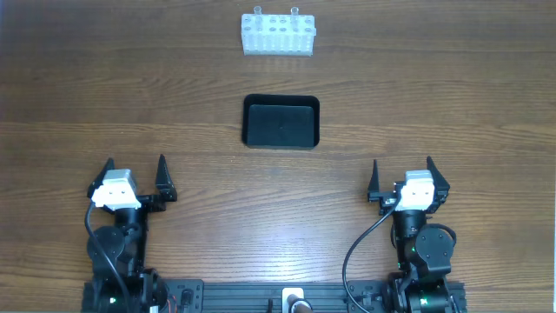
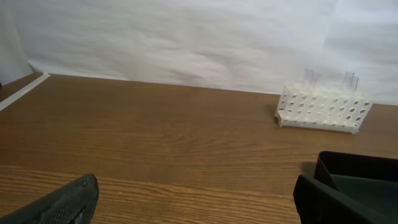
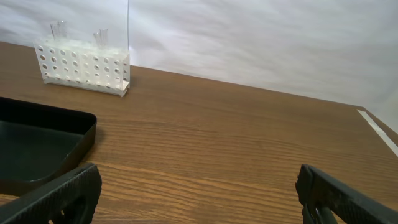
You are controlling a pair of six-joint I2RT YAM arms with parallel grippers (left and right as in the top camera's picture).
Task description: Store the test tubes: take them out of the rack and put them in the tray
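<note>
A white test tube rack (image 1: 278, 35) stands at the far middle of the table, with clear test tubes (image 1: 258, 11) sticking up from it. The rack (image 2: 323, 107) and its tubes (image 2: 349, 79) also appear in the left wrist view, and the rack (image 3: 84, 65) in the right wrist view. A black tray (image 1: 281, 121) lies in front of the rack, with nothing in it. My left gripper (image 1: 135, 176) is open near the front left. My right gripper (image 1: 402, 176) is open near the front right. Both are far from rack and tray.
The wooden table (image 1: 452, 104) stretches wide on both sides of the tray. A white wall (image 2: 186, 37) rises behind the table's far edge. A pale strip (image 3: 379, 130) marks the table's right side.
</note>
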